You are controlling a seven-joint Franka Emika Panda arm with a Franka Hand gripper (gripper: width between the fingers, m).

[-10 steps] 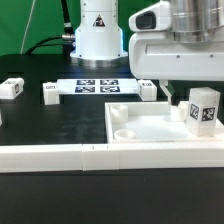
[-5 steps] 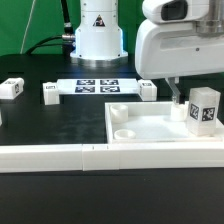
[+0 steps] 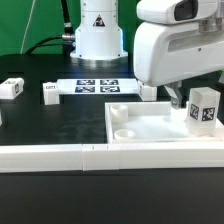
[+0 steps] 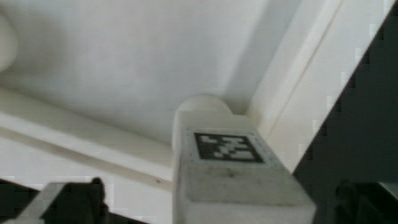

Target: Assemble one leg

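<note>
1. We see the leg (image 3: 204, 108) at the right of the exterior view. It is a small oblong block of smooth white plastic, standing upright, with a black-and-white square tag on the face towards the camera.
2. It stands at the far right part of the large tray-like piece (image 3: 150, 140). This piece is matte white, with a raised rim and round recesses near its corner. In the wrist view the leg (image 4: 222, 165) is close against that rim.
3. The fingers (image 4: 71, 203) are dark and blurred, low in the wrist view. The one we can make out stands clear of the leg with a gap between (the other merges into the dark bench), so we read them as parted and gripping nothing.
4. The arm's glossy white, rounded housing (image 3: 175, 45) fills the upper right of the exterior view.
5. On the black bench (image 3: 60, 120), the flat marker board (image 3: 97, 87) lies at upper centre.
6. Three small white blocks (image 3: 12, 88) (image 3: 50, 93) (image 3: 148, 91) sit near the board.
</note>
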